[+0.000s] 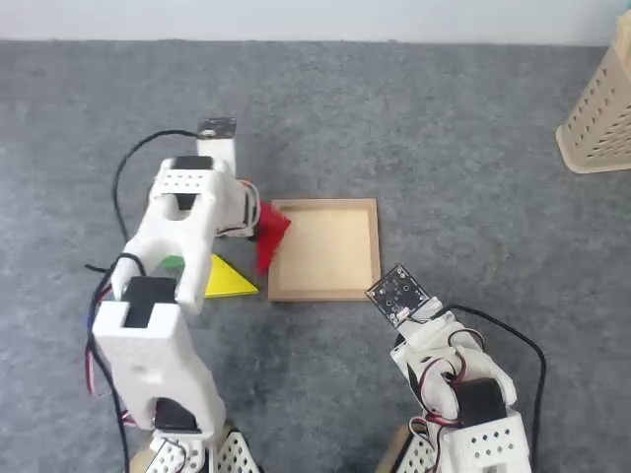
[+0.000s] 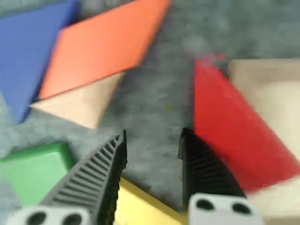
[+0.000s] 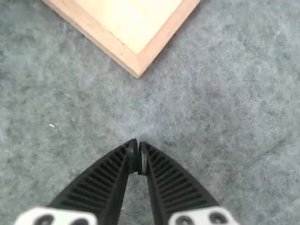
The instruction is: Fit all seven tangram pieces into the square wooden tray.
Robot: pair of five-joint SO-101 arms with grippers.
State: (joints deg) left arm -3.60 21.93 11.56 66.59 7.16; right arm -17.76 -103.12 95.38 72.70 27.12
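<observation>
Left wrist view: left gripper (image 2: 153, 134) gaped empty beside the red triangle (image 2: 229, 136). Lying across the tray (image 2: 272, 89) rim, it might slide out.

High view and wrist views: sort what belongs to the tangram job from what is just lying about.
Job:
wooden tray; red piece; yellow piece; green piece; blue piece; orange piece; tan triangle; left gripper, open; right gripper, shut.

Lying about:
perforated beige holder at the far corner; grey table cover.
</observation>
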